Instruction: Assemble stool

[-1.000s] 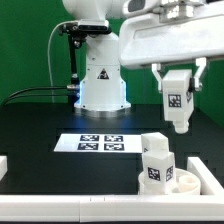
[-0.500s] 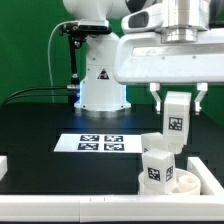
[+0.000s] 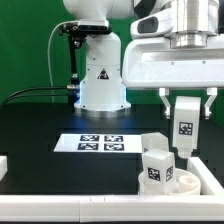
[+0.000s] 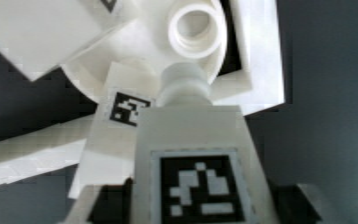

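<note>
The stool leg (image 3: 185, 122) hangs upright, clamped in the gripper (image 3: 186, 100); below it sits the seat (image 3: 190, 181) with two legs (image 3: 155, 160).

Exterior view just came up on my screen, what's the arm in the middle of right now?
The claw is holding a white stool leg upright, with its marker tag facing the camera, above the round seat near the exterior view's right edge. Two legs already stand in the seat. The wrist view looks down the held leg toward an open socket in the seat, so this leg is not yet seated. The marker board lies flat in front of the robot's base.
</note>
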You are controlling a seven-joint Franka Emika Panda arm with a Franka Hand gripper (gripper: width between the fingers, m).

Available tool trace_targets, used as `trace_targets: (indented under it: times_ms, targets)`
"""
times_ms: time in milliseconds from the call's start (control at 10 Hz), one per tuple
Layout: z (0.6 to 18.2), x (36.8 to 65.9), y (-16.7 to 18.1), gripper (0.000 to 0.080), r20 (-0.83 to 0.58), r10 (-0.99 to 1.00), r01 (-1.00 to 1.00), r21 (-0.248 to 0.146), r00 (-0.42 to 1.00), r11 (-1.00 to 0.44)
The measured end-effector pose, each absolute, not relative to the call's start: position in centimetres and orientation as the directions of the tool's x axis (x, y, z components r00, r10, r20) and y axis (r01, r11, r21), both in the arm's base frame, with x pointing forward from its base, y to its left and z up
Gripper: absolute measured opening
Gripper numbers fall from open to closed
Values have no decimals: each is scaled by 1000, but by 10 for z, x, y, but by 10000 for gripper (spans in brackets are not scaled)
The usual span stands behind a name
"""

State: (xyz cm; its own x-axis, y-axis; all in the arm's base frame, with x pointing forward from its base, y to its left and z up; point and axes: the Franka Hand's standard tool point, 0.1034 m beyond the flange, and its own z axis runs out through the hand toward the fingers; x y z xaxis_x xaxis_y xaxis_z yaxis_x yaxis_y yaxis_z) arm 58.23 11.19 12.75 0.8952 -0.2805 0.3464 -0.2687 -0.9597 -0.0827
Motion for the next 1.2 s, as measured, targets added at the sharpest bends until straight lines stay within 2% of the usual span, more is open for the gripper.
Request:
trace_targets:
  times_ms: [200, 800, 1200]
  targets:
    - [109, 579, 126, 334, 364, -239, -229, -71, 900, -971]
    - [99, 578, 120, 334, 354, -225, -219, -58, 908, -974]
    - [81, 573, 119, 334, 343, -226, -224, -47, 912, -973]
